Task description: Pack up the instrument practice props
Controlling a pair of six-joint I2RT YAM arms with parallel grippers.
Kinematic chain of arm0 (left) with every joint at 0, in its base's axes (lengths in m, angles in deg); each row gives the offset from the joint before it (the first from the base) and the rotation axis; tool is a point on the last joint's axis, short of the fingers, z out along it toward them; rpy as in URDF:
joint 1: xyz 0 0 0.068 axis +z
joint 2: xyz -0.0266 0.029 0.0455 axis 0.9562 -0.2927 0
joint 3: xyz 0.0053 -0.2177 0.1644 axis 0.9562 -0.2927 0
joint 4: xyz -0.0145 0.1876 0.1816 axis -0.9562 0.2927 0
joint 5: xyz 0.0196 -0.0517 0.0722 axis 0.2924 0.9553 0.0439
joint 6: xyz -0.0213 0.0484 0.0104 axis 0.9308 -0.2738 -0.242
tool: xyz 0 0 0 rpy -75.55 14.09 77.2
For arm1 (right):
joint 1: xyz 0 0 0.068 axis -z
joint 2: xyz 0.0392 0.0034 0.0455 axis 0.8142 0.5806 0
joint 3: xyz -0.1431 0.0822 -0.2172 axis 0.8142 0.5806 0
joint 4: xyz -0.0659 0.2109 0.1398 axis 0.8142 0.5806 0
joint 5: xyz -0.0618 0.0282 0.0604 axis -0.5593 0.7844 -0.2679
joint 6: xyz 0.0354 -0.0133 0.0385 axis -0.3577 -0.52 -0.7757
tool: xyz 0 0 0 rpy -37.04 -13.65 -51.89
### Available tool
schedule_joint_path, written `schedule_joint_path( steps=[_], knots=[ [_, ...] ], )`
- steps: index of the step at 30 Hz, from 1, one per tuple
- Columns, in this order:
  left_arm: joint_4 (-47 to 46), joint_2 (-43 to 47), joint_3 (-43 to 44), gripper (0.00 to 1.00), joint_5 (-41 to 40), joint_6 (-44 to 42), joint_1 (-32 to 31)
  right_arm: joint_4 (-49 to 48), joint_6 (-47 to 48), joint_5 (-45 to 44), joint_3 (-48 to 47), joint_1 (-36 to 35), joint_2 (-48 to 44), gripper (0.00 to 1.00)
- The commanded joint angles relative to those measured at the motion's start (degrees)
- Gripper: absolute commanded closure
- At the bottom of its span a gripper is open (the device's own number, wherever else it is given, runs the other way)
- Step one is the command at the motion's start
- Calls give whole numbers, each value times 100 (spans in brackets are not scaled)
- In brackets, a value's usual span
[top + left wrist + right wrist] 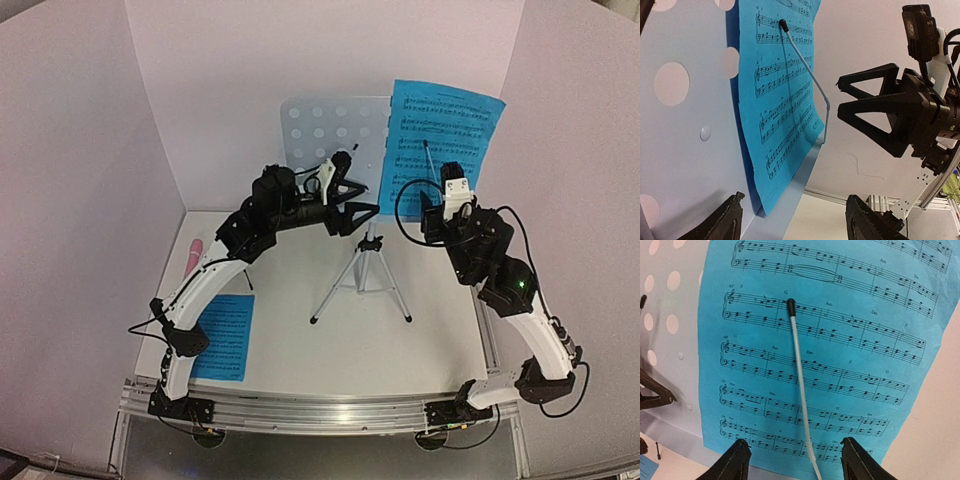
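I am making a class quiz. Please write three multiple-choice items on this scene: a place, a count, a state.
1. Where is the pink microphone? A on the table, far left; B inside a box; C in a gripper.
2. How many blue sheets show from above? A one; B four; C two.
3. How is the right gripper? A shut on a sheet; B open, empty; C shut on the microphone.
Answers: A, it lies at the table's left edge; C, one on the music stand, one flat on the table; B, its fingers stand apart, nothing between.
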Motion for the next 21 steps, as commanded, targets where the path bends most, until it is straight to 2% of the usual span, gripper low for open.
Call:
schedule_joint_path(
  steps=[1,5,8,13,21],
  knots=[
    [-684,-127,76,29,-93,-88,-153,-209,205,288,21,87,-205,40],
    [-781,-150,-47,29,-188,-103,-154,-209,237,307,60,95,-136,45],
    [-823,-142,-112,29,-205,-147,-154,-209,243,176,221,116,-100,45],
    [-813,-74,-190,29,-231,-343,-154,-242,209,460,572,256,-363,44],
    [-843,-60,-237,29,-227,-514,-163,-308,388,1625,1141,327,-977,37]
  ],
)
